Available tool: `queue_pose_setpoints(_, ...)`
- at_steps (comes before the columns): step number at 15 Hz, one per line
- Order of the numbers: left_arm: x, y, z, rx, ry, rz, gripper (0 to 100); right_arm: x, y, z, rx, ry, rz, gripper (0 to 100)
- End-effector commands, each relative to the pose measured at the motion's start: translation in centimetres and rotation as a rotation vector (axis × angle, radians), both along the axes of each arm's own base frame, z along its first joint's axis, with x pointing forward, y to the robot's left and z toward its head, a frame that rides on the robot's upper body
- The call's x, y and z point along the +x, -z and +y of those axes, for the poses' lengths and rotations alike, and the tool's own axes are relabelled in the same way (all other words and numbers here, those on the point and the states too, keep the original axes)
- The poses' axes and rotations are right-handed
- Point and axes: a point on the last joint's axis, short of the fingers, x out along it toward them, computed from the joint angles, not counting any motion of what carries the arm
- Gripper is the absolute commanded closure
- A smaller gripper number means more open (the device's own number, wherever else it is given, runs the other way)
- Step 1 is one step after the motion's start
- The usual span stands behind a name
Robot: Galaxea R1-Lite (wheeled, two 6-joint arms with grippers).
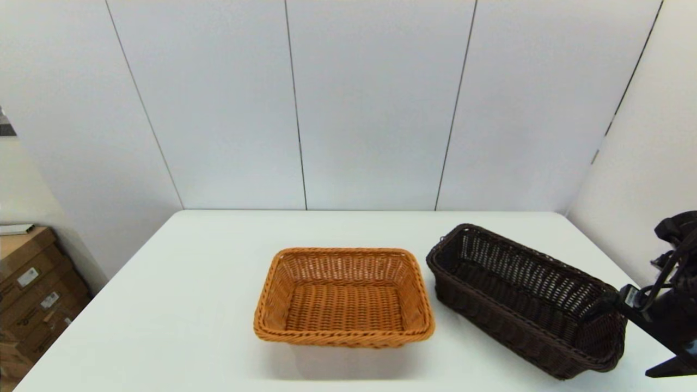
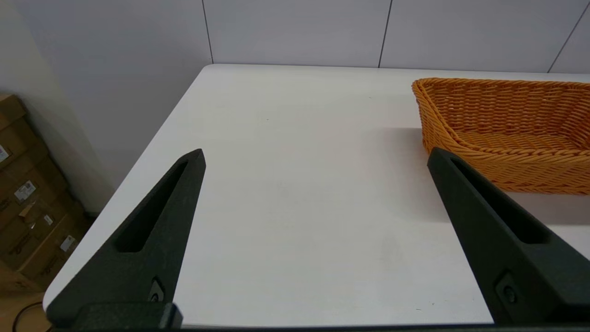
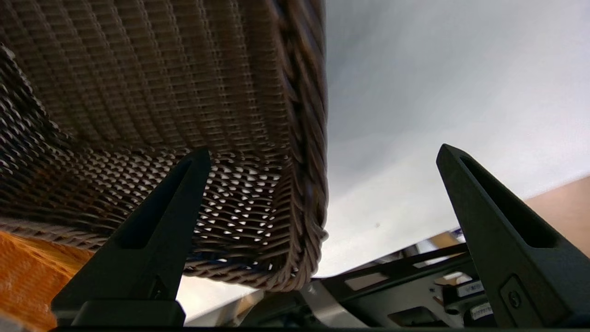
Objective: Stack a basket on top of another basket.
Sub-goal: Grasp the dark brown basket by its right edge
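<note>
The dark basket [image 1: 525, 299] sits on the right part of the white desk [image 1: 190, 305], turned at an angle so that one short end points toward the back and the other toward the robot's right side. The right gripper [image 3: 322, 154] is at that near short end: in the head view the arm reaches in from the right edge and meets the braided rim at the basket's near right corner. In the right wrist view the gripper is spread wide, with one finger [image 3: 152, 230] inside the basket against the open-weave wall and the other finger [image 3: 498, 230] outside it, well clear of the rim, so the end wall stands between them without being pinched. The orange basket [image 1: 344, 296] rests flat near the middle of the desk, just beside the dark basket on its left, with a narrow strip of desk between them. The left gripper [image 2: 315, 157] hangs over the left part of the desk, spread wide with nothing between its fingers; the orange basket shows just past one fingertip in the left wrist view. Cardboard boxes [image 1: 32, 294] stand on the floor left of the desk and carry small white labels, but the writing on them is too small to read.
</note>
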Motion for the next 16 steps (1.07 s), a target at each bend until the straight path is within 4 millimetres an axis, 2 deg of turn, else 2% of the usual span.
queue_pose_setpoints(1, 0.0, 0.0, 0.0, -0.001, 0.0, 0.0, 0, 0.7, 2.9, -0.1, 0.03, -0.038, 0.046, 0)
queue_pose_setpoints(4, 0.0, 0.0, 0.0, -0.001, 0.0, 0.0, 0, 1.3, 4.2, -0.3, 0.036, -0.032, 0.058, 0)
queue_pose_setpoints(9, 0.0, 0.0, 0.0, -0.001, 0.0, 0.0, 0, 1.8, 3.8, -0.4, 0.022, -0.056, 0.016, 0)
queue_pose_setpoints(10, 0.0, 0.0, 0.0, -0.001, 0.0, 0.0, 0, 1.8, 3.7, -0.4, 0.025, -0.069, 0.009, 100)
queue_pose_setpoints(16, 0.0, 0.0, 0.0, -0.001, 0.0, 0.0, 0, 1.9, 3.5, -0.4, 0.037, -0.069, -0.005, 100)
